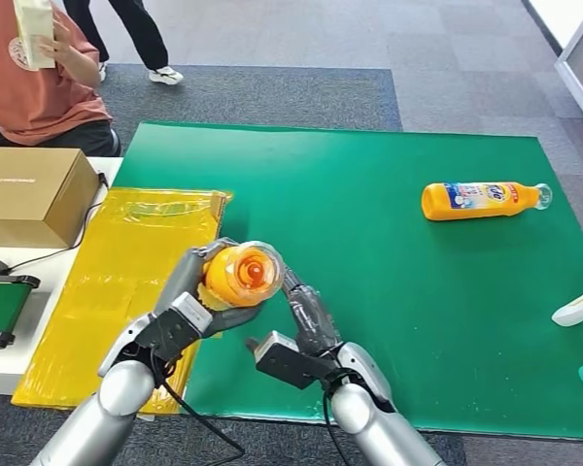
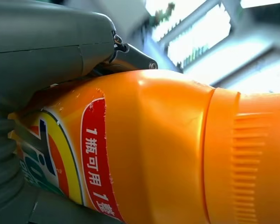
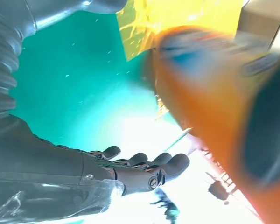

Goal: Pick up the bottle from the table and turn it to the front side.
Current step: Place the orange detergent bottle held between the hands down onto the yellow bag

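The green mat (image 1: 392, 243) covers the counter, a yellow sheet (image 1: 120, 282) along its left edge. The left hand (image 1: 189, 306) grips the bottle (image 1: 243, 275) above the mat's near-left part. Just beside the bottle, the right hand (image 1: 307, 316) is empty, fingers (image 3: 145, 161) extended. A second bottle (image 1: 483, 200) lies at the mat's far right.

A green mat (image 1: 361, 243) covers the tabletop (image 1: 3, 359), whose white surface shows at the left. On the mat a yellow plastic bag (image 1: 120, 282) lies flat at the left side, and an orange bottle (image 1: 483, 200) lies on its side far right. A brown cardboard box (image 1: 32, 194) sits on the white part
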`<control>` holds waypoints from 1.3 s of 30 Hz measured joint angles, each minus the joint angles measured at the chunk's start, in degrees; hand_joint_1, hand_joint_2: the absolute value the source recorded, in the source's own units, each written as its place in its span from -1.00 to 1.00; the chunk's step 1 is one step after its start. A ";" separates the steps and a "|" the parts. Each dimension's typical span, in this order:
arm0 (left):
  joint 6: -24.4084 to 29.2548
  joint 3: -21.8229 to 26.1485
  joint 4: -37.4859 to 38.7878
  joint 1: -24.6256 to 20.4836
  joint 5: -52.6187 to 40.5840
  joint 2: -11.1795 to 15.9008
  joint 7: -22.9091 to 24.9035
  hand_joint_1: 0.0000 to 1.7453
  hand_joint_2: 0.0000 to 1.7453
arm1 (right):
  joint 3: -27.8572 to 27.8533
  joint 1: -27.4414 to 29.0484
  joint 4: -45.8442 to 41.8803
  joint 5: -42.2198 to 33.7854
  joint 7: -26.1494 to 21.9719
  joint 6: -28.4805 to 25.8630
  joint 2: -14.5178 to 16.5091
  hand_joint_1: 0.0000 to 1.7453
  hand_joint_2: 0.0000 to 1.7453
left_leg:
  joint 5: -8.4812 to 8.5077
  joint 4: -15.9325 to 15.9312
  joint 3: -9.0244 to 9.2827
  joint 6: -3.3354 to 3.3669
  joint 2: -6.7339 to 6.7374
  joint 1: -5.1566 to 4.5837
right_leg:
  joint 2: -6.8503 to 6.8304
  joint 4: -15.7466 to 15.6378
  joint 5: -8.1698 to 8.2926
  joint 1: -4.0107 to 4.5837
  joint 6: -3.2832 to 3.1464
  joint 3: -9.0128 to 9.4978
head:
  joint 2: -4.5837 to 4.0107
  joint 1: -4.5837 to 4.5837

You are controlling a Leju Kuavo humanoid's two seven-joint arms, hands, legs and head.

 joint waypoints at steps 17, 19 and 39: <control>23.93 9.21 15.07 4.79 -48.78 -2.44 7.76 1.00 1.00 | -13.20 2.62 -23.72 -14.18 -4.26 -1.25 -0.01 -1.00 1.00 | -0.02 0.00 0.00 0.02 0.01 0.00 | 0.01 -0.01 -0.01 -0.01 -0.01 -0.02 | 0.01 -0.01; 25.29 9.29 20.86 3.75 -51.02 -2.73 7.40 1.00 1.00 | -12.53 2.78 -27.35 -16.07 -4.85 -0.24 -0.04 -1.00 1.00 | -0.02 0.00 0.00 0.02 0.01 0.00 | 0.01 -0.01 -0.01 -0.01 -0.02 -0.03 | 0.00 0.01; 30.17 10.68 47.27 -5.79 -51.00 -5.53 4.75 -1.00 -1.00 | -1.98 3.47 -40.99 -17.57 -6.71 5.11 -3.51 -1.00 1.00 | 0.00 0.00 0.00 0.00 0.01 0.00 | 0.00 0.00 0.01 0.00 0.01 0.02 | 0.01 0.00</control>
